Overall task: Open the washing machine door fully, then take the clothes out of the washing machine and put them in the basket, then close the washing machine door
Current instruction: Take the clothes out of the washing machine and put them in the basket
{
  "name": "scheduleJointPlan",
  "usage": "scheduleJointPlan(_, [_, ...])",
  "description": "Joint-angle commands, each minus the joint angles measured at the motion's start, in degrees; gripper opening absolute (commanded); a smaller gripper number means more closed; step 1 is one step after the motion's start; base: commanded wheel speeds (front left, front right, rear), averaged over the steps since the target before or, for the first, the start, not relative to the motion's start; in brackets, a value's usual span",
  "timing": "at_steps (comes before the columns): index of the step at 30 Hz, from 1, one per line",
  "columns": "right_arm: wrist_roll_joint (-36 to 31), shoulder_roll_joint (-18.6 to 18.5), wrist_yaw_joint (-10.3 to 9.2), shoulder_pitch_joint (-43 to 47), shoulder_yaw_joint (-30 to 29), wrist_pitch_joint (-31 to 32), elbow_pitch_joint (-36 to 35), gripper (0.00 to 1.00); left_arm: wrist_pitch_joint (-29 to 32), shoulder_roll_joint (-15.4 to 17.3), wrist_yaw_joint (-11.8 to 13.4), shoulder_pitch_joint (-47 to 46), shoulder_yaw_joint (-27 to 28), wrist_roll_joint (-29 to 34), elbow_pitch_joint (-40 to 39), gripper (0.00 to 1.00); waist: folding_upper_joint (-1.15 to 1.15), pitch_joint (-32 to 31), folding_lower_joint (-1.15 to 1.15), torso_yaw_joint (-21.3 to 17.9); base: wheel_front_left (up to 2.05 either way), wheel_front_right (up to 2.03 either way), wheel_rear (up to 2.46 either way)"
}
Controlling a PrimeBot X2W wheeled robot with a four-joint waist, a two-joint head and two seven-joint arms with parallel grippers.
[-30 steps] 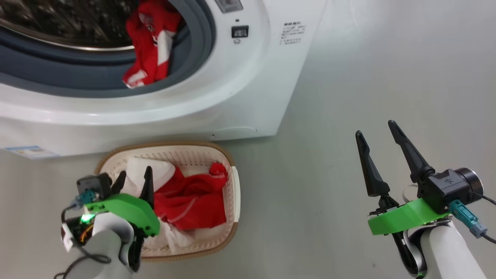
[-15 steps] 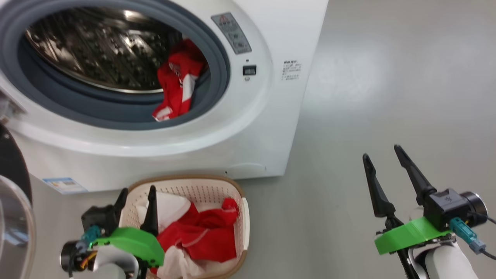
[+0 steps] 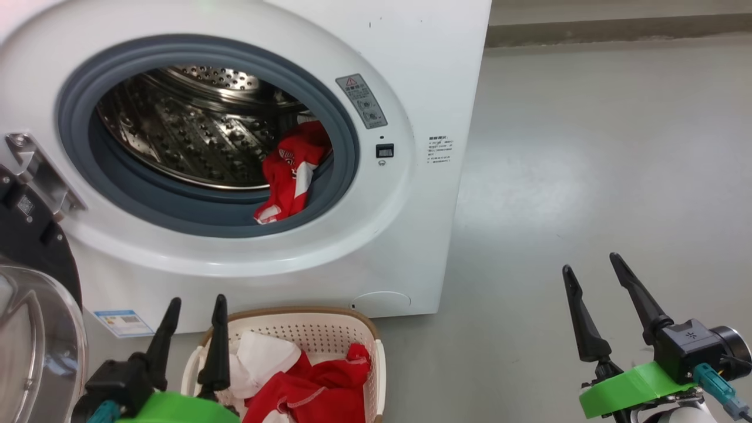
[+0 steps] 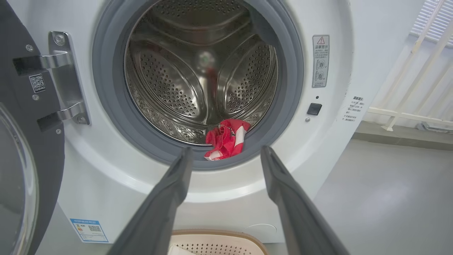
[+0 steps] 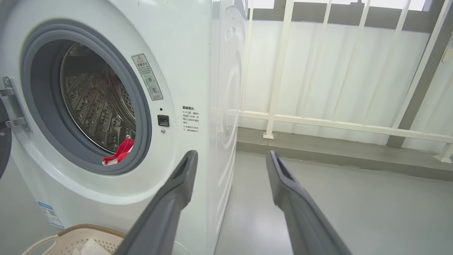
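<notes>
The white washing machine (image 3: 405, 70) stands open, its door (image 3: 35, 305) swung out to the left on its hinge. A red and white garment (image 3: 291, 170) lies on the grey ring at the drum's lower right; it is the same garment (image 4: 226, 139) in the left wrist view and the garment (image 5: 118, 155) in the right wrist view. On the floor in front, the cream basket (image 3: 320, 329) holds red and white clothes (image 3: 305, 382). My left gripper (image 3: 197, 305) is open and empty above the basket's left edge. My right gripper (image 3: 590, 264) is open and empty over bare floor at the right.
Grey floor (image 3: 587, 147) stretches right of the machine. A white railing (image 5: 318, 120) with a low kerb runs along the back wall. A blue label (image 3: 122, 322) sits at the machine's lower left corner.
The head camera has tilted up, so the machine and basket sit lower in the picture. My left gripper has risen from over the clothes in the basket and now points level at the machine, empty.
</notes>
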Motion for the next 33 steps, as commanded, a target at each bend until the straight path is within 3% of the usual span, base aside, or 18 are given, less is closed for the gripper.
scheduleJointPlan(1, [0.0, -0.2, 0.2, -0.1, 0.8, -0.4, -1.8, 1.0, -0.7, 1.2, -0.5, 0.2, 2.3, 0.7, -3.2, 1.0, 0.0, -0.5, 0.0, -0.3, 0.0, 0.0, 0.0])
scheduleJointPlan(12, [0.4, -0.2, 0.2, 3.2, 0.0, -0.4, -3.8, 1.0, -0.7, 0.4, -0.2, 8.4, 3.3, 3.1, -13.5, 1.0, 0.0, -1.9, 0.0, -1.8, 0.0, 0.0, 0.0])
scheduleJointPlan(33, [1.3, -0.2, 0.2, 3.0, 1.8, -0.4, -3.3, 1.0, -0.7, 0.3, 0.0, 9.0, 3.0, 2.7, -13.5, 1.0, 0.0, -1.5, 0.0, -2.1, 0.0, 0.0, 0.0])
